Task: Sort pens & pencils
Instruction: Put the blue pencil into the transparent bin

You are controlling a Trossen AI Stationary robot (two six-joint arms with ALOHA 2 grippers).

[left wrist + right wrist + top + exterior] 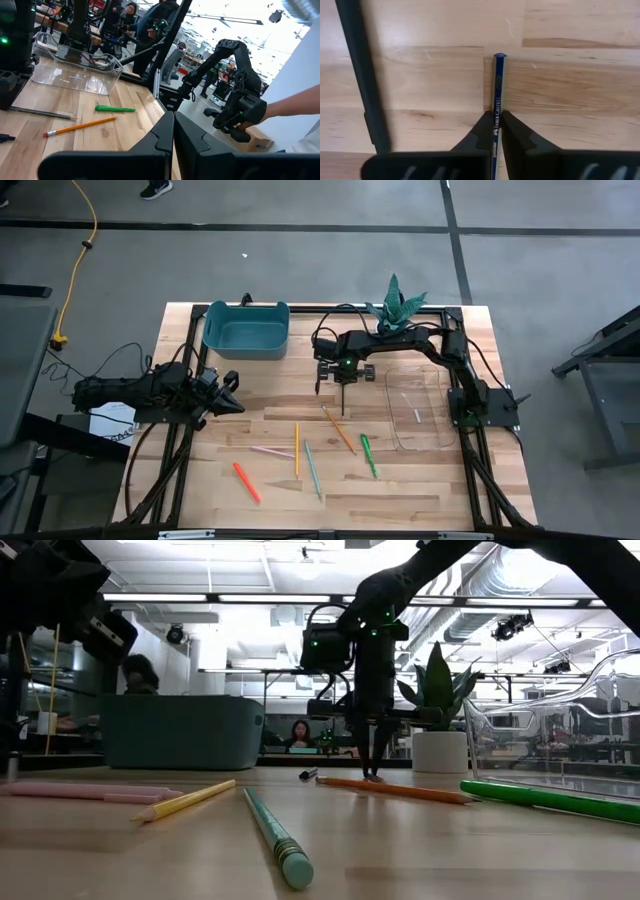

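Note:
My right gripper (495, 117) points down at mid-table (341, 398), shut on a dark blue pencil (498, 85) that lies flat on the wood. A thicker black pen (365, 85) lies beside it. Toward the near edge lie an orange pencil (339, 429), a green pen (369, 455), a teal pencil (313, 470), a yellow pencil (297, 448), a pink pen (272, 451) and a red-orange pen (246, 482), all flat on the table. My left gripper (236, 402) waits shut at the table's left side, above the wood. My right gripper pinches the dark blue pencil's shaft (496, 111) between its two fingers, one on each long side. The fingers come from above, pointing down. One end of the pencil (500, 56) sticks out past the fingertips, and the pencil lies flat on the table.
A teal bin (245, 330) stands at the far left of the table. A clear tray (432, 395) with a pale stick in it sits at the right. A potted plant (397, 305) stands at the far edge behind the right arm. People show in the room beyond.

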